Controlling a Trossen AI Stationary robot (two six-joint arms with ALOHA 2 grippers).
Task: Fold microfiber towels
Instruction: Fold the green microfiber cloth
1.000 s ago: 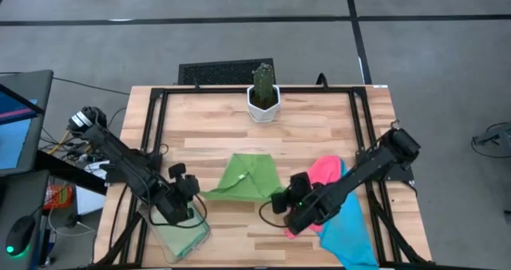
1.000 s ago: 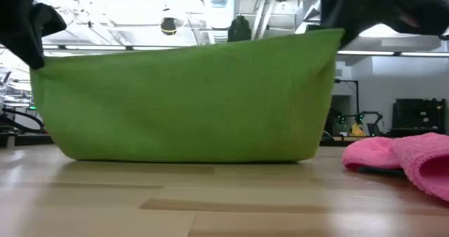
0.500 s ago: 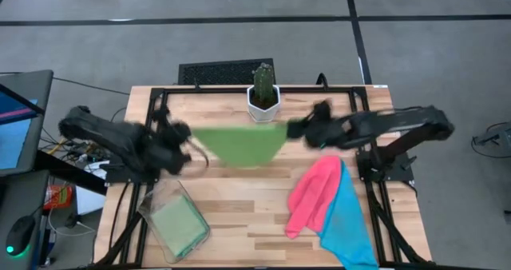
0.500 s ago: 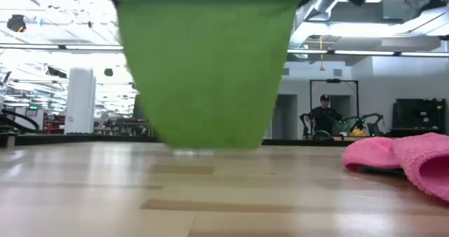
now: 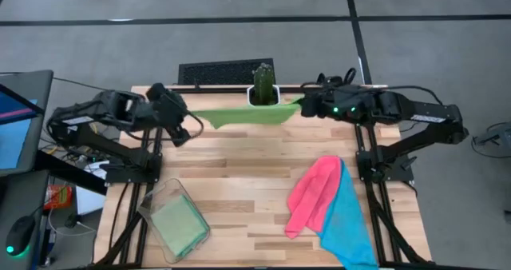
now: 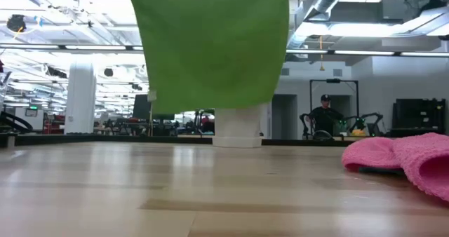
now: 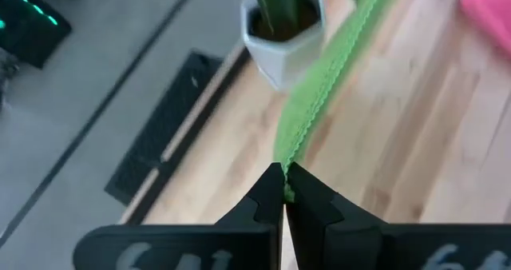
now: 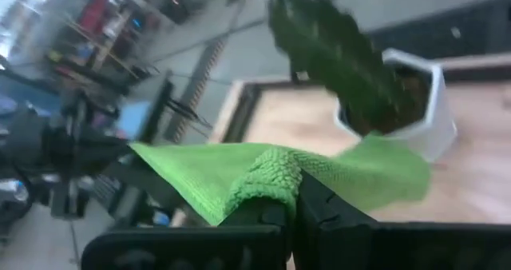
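A light green towel (image 5: 243, 116) hangs stretched between my two grippers near the table's far edge, in front of the potted cactus; in the low view the towel (image 6: 210, 44) hangs clear above the table. My left gripper (image 5: 192, 120) is shut on its left end; my right gripper (image 5: 307, 108) is shut on its right end. A hot pink towel (image 5: 313, 192) lies on the table at the right, partly over a sky blue towel (image 5: 347, 222). A folded green towel lies in the clear bin (image 5: 177, 226). My left gripper pinches the green towel's left upper corner (image 7: 285, 168) between its two fingers, coming slanted down from the table's left. The towel's top edge runs taut away from the fingers. My right gripper pinches the towel's right upper corner (image 8: 267, 178), bunched at the fingers, coming level from the table's right. The towel hangs below, lifted clear of the table.
A cactus in a white pot (image 5: 263, 94) stands at the far edge's middle, right behind the hanging towel. The clear bin stands at the near left corner. Black frame rails run along the table's sides. A person (image 6: 324, 114) stands far off in the room.
Both grippers have risen and gone from the table's near middle toward its far edge, moving apart, with the green towel. The towel has been lifted off the table, spread out and drawn taut, and now hangs clear in front of the cactus.
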